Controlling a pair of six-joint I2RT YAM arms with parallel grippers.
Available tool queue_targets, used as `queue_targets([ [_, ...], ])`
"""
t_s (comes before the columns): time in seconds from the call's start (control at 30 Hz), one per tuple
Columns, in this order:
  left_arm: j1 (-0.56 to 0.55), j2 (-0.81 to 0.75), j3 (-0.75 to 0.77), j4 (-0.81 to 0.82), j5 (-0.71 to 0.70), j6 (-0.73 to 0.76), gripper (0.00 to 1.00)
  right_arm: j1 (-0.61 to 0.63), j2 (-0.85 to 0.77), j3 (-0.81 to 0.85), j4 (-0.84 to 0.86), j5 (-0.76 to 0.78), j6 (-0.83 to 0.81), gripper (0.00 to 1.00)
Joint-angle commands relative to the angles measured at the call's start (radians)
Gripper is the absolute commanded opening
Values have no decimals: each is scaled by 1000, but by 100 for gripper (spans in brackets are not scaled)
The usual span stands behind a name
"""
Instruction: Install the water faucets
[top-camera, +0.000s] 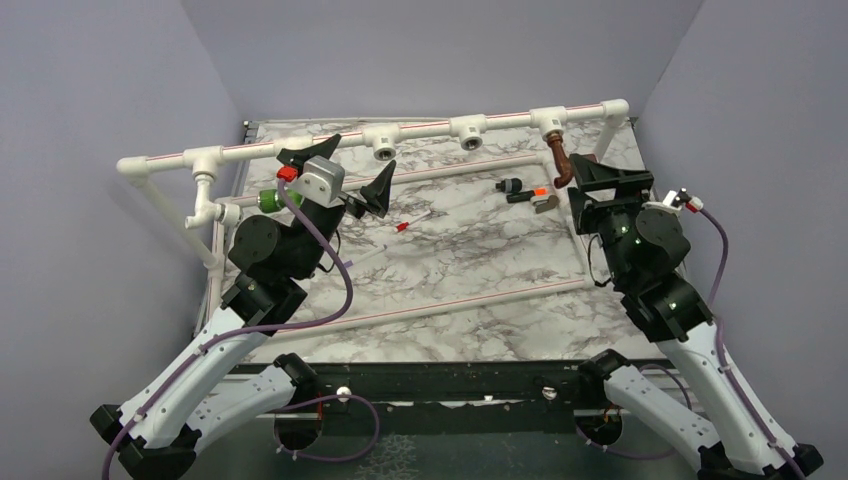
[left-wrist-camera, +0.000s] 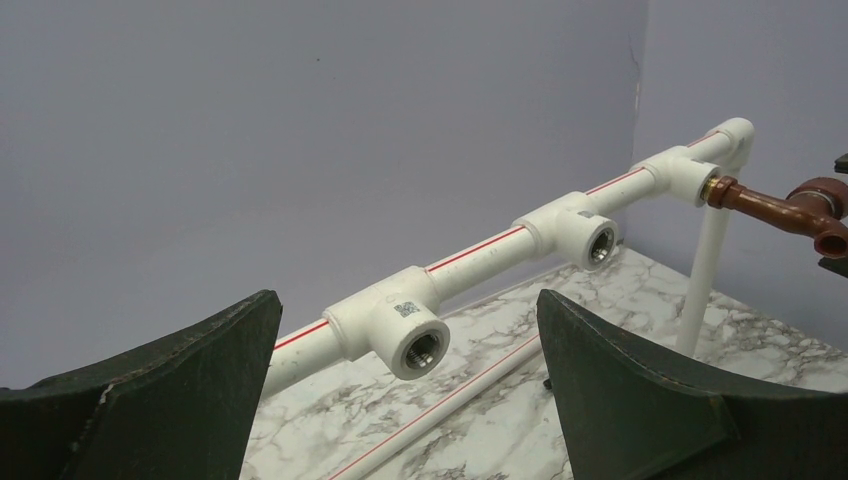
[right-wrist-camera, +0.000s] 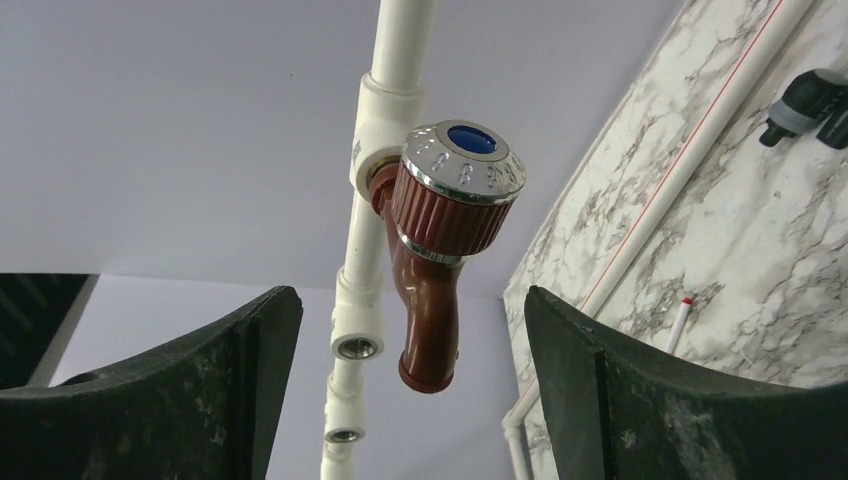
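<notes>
The reddish-brown faucet (top-camera: 560, 160) hangs from the rightmost T-fitting (top-camera: 548, 120) of the white pipe frame, spout down. In the right wrist view the brown faucet (right-wrist-camera: 440, 250) shows a chrome knob with a blue cap. My right gripper (right-wrist-camera: 412, 292) is open, its fingers standing clear on either side of the spout. From above, the right gripper (top-camera: 583, 175) sits just right of that faucet. The green faucet (top-camera: 272, 199) sits against the white elbow fitting (top-camera: 228, 212), partly hidden by my left arm. My left gripper (top-camera: 352, 170) is open and empty. The left gripper (left-wrist-camera: 405, 300) faces an empty threaded T-fitting (left-wrist-camera: 400, 325).
Two empty T-fittings (top-camera: 385, 142) (top-camera: 470, 130) sit along the top pipe. On the marble table (top-camera: 450, 260) lie a black-and-green connector (top-camera: 510, 185), a small black piece with an orange tip (top-camera: 530, 193) and a red-tipped white stick (top-camera: 405, 227). Grey walls enclose the table.
</notes>
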Motion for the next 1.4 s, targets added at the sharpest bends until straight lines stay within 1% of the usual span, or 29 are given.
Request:
queue_targets([
  [0.0, 4, -3, -7, 28, -15, 4, 99, 5, -39, 53, -107, 20, -129, 87],
  [0.13, 3, -4, -7, 26, -17, 7, 99, 5, -66, 83, -138, 10, -291, 87],
  [0.27, 4, -4, -7, 26, -20, 9, 99, 5, -87, 106, -99, -33, -580, 86],
  [0.37, 3, -5, -7, 26, -21, 9, 99, 5, -99, 113, -53, -117, -806, 86],
  [0.57, 4, -8, -7, 24, -24, 10, 99, 5, -119, 117, -46, -192, -1206, 86],
  [0.63, 3, -9, -7, 25, -24, 10, 99, 5, -131, 106, -38, -251, -1346, 86],
  [0.73, 3, -9, -5, 24, -21, 8, 99, 5, -148, 95, -30, -372, -1600, 86],
  [0.87, 4, -10, -5, 24, -20, 6, 99, 6, -121, 141, -163, -518, -1907, 86],
  [0.9, 4, -10, -5, 24, -19, 4, 99, 5, -112, 152, -196, -546, -2005, 86],
  [0.93, 3, -11, -5, 24, -19, 3, 99, 5, -106, 158, -214, -560, -2065, 86],
  [1.0, 4, -12, -5, 24, -18, 5, 99, 5, -99, 160, -218, -553, -2171, 85],
  [1.1, 3, -13, -5, 24, -18, 5, 99, 5, -111, 121, -139, -512, -2321, 85],
  [1.2, 3, -13, -5, 24, -18, 5, 99, 5, -89, 102, -126, -491, -2485, 86],
  [1.3, 3, -13, -6, 26, -20, 7, 99, 5, -46, 109, -133, -476, -2588, 86],
  [1.37, 3, -13, -6, 26, -21, 8, 99, 5, -30, 103, -109, -480, -2638, 85],
])
